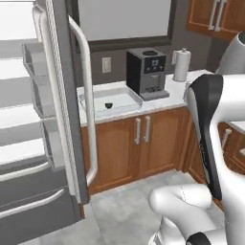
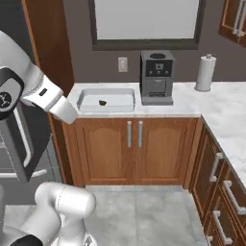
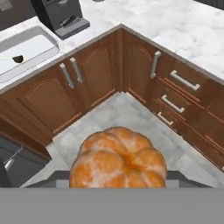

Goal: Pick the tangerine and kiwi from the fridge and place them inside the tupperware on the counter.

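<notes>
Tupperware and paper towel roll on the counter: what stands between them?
A black coffee machine stands between the tupperware and the paper towel roll, on the counter. Both base views show it.

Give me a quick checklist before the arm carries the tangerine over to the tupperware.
1. Tangerine in the gripper, sitting right at the hand camera over the floor: ok.
2. Kiwi already inside the tupperware: ok.
3. Room left in the tupperware beside the kiwi: ok.
4. Tupperware flat on the counter, left of the coffee machine: ok.
5. Fridge door stands open beside the counter; clearance for the swing: cannot tell.
6. How firmly the jaws grip: cannot tell.
</notes>
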